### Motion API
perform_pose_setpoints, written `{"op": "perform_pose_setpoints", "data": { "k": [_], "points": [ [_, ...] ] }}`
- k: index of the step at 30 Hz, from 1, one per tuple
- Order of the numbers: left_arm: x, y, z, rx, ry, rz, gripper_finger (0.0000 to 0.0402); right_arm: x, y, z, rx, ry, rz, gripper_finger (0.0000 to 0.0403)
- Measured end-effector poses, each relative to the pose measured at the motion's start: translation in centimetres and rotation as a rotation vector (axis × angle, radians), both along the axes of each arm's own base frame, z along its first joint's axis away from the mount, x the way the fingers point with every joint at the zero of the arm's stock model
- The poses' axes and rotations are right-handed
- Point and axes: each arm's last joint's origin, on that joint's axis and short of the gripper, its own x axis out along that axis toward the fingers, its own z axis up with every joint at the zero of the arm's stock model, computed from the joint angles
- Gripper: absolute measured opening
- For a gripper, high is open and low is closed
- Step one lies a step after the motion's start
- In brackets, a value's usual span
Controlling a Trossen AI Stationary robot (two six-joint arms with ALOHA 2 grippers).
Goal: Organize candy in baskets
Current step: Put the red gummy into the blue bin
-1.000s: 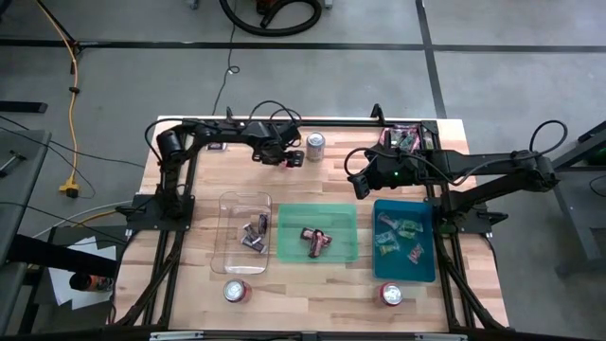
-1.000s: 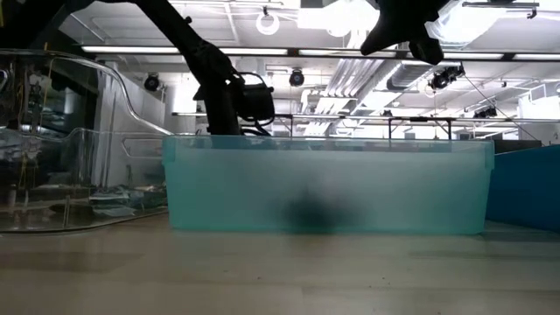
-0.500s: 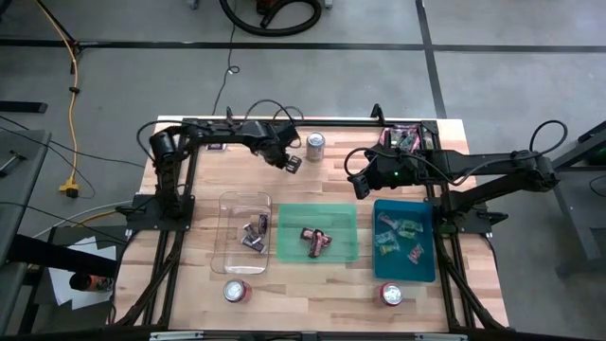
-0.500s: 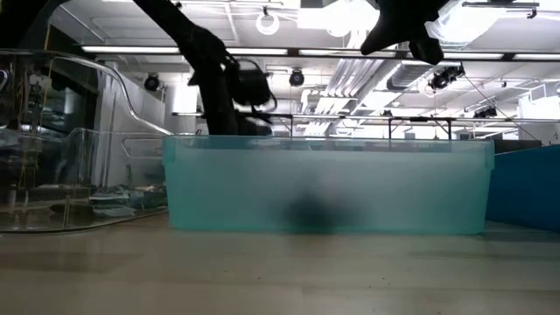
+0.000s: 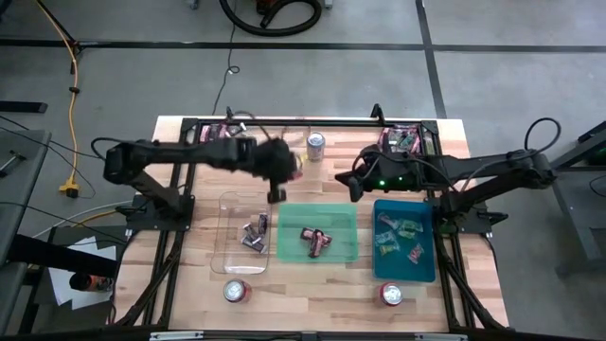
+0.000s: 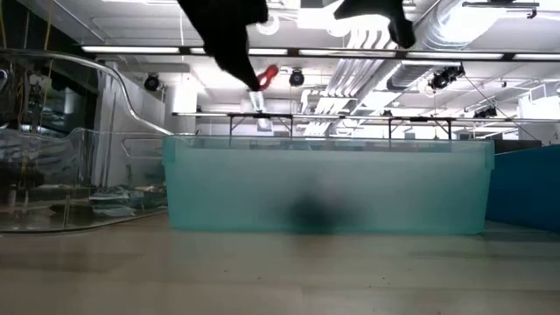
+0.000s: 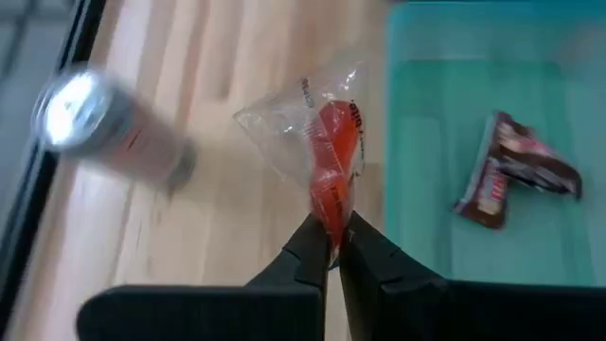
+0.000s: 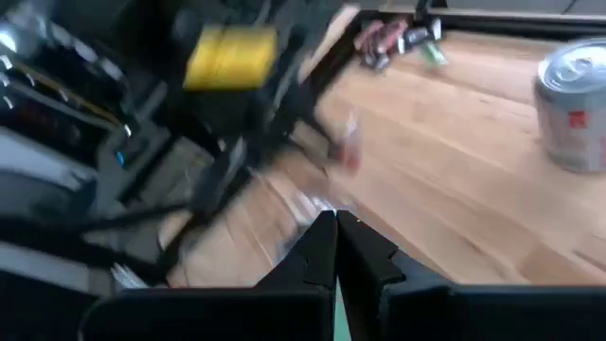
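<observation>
**Red sweet carried above the table between the baskets**

I pinched a red candy (image 7: 333, 170) in a clear wrapper in my left gripper (image 5: 276, 189), held in the air over bare wood at the green basket (image 5: 352, 220) far-left corner. The clear basket (image 5: 225, 237) lay at seven o'clock, holding dark sweets; a silver can (image 5: 315, 145) stood at one o'clock, apart. Maroon candies (image 5: 317, 240) lay in the green basket. My right gripper (image 5: 355, 188), fingers pressed together and empty, hung at three o'clock, near the teal basket (image 5: 427, 242).
</observation>
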Motion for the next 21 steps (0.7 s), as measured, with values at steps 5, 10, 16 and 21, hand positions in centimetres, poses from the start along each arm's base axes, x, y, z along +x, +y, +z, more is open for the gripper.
{"op": "perform_pose_setpoints", "data": {
  "k": [5, 10, 16, 21],
  "points": [
    [1.4, -4.0, -0.4, 0.179, -0.027, -0.088, 0.0001, 2.0, -0.4, -1.2, 0.087, -0.025, -0.055, 0.0056],
    [2.4, -4.9, -0.8, 0.177, -0.080, -0.069, 0.0000, 3.8, -0.5, -3.2, 0.160, 0.025, -0.038, 0.0141],
    [2.5, -4.6, -1.2, 0.138, -0.073, -0.051, 0.0000, 4.7, -0.2, -3.8, 0.173, 0.028, 0.020, 0.0199],
    [2.6, -4.7, -1.1, 0.116, -0.091, -0.064, 0.0000, 5.1, -0.1, -4.4, 0.157, 0.052, 0.031, 0.0204]
  ]
}}
